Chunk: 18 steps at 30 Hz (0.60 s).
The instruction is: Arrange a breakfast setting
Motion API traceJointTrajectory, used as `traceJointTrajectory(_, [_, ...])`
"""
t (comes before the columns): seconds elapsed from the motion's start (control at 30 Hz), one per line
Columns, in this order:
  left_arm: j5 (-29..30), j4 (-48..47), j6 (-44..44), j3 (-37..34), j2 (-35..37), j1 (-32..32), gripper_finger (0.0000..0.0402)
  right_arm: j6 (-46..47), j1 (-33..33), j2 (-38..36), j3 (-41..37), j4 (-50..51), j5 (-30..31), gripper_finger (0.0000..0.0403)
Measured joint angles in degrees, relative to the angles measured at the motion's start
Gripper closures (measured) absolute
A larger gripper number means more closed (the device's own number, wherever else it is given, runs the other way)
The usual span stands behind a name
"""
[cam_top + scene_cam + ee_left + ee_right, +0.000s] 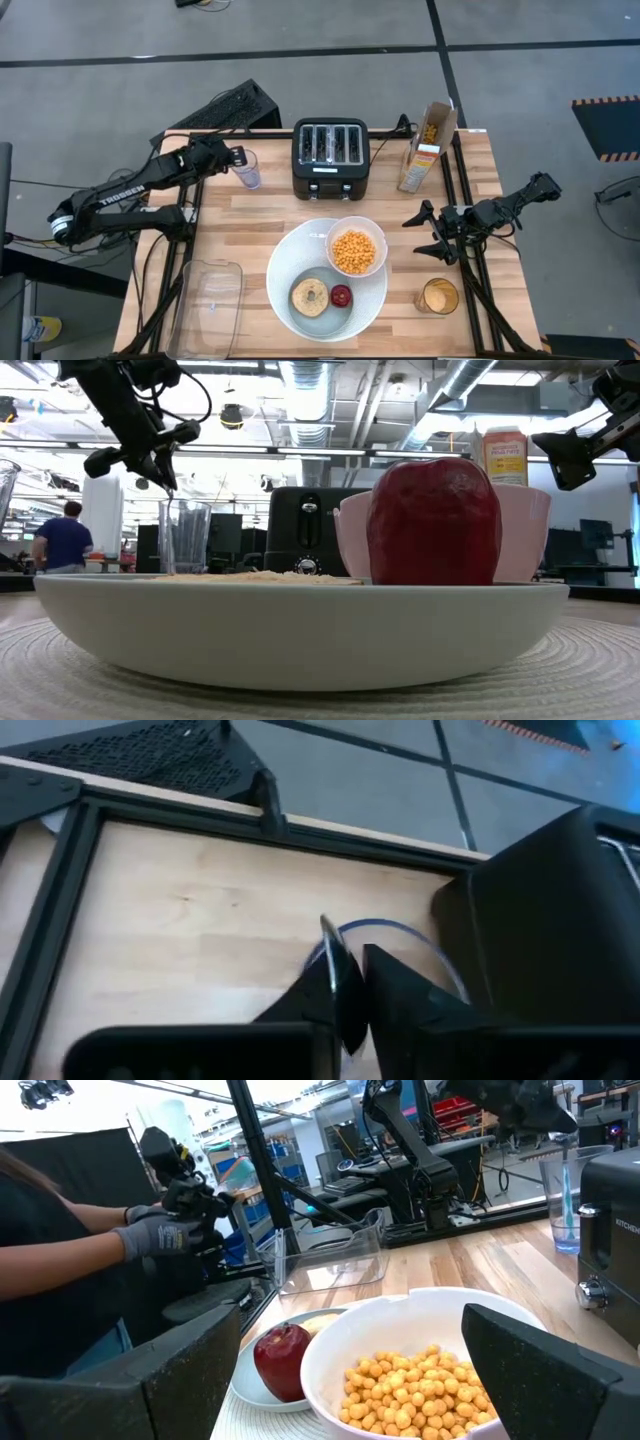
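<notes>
- Even, bright overhead light falls on the table [250, 215]; shadows are short and soft.
- In the low view, ceiling strip lights glare and the plate [300, 630] looms, soft-edged.
- The left wrist view is blurred; the glass [395, 945] smears.

The apple [341, 295] is dark red, the cereal balls [354, 251] orange, the toaster [330, 158] black, the plate [290, 262] white.

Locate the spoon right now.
High view: the spoon stands in the clear glass at the table's back left, beside the toaster, under the left gripper.
</notes>
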<state>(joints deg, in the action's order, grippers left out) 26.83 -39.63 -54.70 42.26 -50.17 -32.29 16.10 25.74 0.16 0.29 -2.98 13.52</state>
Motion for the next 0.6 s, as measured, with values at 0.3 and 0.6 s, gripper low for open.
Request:
traceJointTrajectory(0.3, [-0.1, 3.2, 3.1, -0.2, -0.1, 0.0, 0.0395, 0.0, 0.0, 0.0, 0.0, 0.0, 0.0, 0.0003])
traceJointTrajectory(0.6, [-2.7, 6.4, 4.0, 1.5, -0.1, 0.0, 0.0395, 0.0, 0.0, 0.0, 0.0, 0.0, 0.0, 0.0003])
